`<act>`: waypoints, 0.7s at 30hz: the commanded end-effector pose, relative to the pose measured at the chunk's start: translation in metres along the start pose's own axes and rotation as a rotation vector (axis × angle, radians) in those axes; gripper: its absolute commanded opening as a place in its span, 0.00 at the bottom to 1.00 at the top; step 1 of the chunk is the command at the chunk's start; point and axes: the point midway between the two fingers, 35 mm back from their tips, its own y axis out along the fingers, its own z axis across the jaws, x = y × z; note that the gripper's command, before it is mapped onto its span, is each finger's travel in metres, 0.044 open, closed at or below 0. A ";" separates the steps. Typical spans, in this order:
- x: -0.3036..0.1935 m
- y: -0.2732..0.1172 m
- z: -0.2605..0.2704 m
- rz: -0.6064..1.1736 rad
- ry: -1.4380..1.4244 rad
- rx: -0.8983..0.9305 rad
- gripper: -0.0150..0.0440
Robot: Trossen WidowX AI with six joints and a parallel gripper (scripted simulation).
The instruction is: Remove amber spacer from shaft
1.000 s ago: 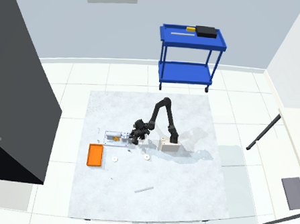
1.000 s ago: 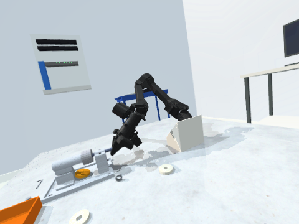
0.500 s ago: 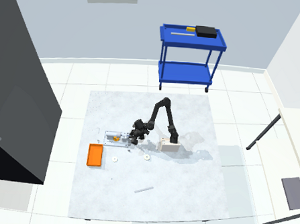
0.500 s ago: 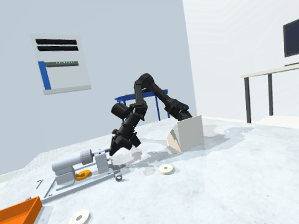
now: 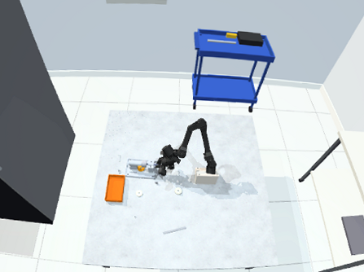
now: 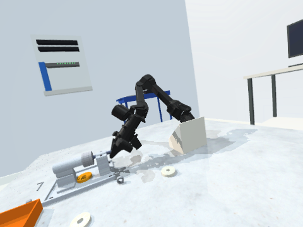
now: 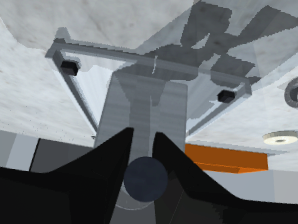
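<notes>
The amber spacer (image 5: pixel 140 168) (image 6: pixel 84 177) lies tilted low, off the shaft, between the big housing block (image 6: pixel 67 164) and the end post (image 6: pixel 103 164) (image 7: pixel 170 100). A ribbed grey spacer stack (image 6: pixel 88 158) is still on the shaft, close to the housing's open end. The dark shaft (image 6: pixel 96 156) (image 7: pixel 145 179) runs through the post, its round end facing the wrist camera. My gripper (image 5: pixel 157 166) (image 6: pixel 111 152) (image 7: pixel 143 136) is shut on the shaft's outer end, just outside the post. How deep the shaft sits in the housing is hidden.
The fixture's frame (image 6: pixel 79 193) surrounds the housing and post. An orange bin (image 5: pixel 115 188) (image 6: pixel 23 212) (image 7: pixel 227 160) stands nearby. Cream rings (image 5: pixel 178 190) (image 6: pixel 80 220) (image 7: pixel 281 138) and a small dark ring (image 6: pixel 120 180) lie on the table, with a grey bar (image 5: pixel 175 230). A beige block (image 6: pixel 194 135) is by the arm's base.
</notes>
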 end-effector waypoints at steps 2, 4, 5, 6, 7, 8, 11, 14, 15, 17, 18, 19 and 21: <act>-0.004 0.002 0.000 0.007 0.001 0.000 0.25; -0.004 0.002 0.000 0.007 0.001 0.000 0.25; -0.005 0.002 0.000 0.007 0.001 0.000 0.25; -0.005 0.003 0.000 0.007 0.001 0.000 0.25; -0.005 0.003 0.000 0.007 0.001 0.000 0.25; -0.005 0.003 0.000 0.007 0.001 0.000 0.25; -0.006 0.004 0.000 0.007 0.001 0.000 0.25; -0.007 0.005 0.000 0.007 0.001 0.000 0.25; -0.007 0.005 0.000 0.007 0.001 0.000 0.25; -0.008 0.005 0.000 0.007 0.001 0.000 0.25; -0.008 0.005 0.001 0.007 0.001 0.000 0.25; -0.008 0.006 0.001 0.007 0.001 0.000 0.25; -0.008 0.006 0.001 0.007 0.001 0.000 0.25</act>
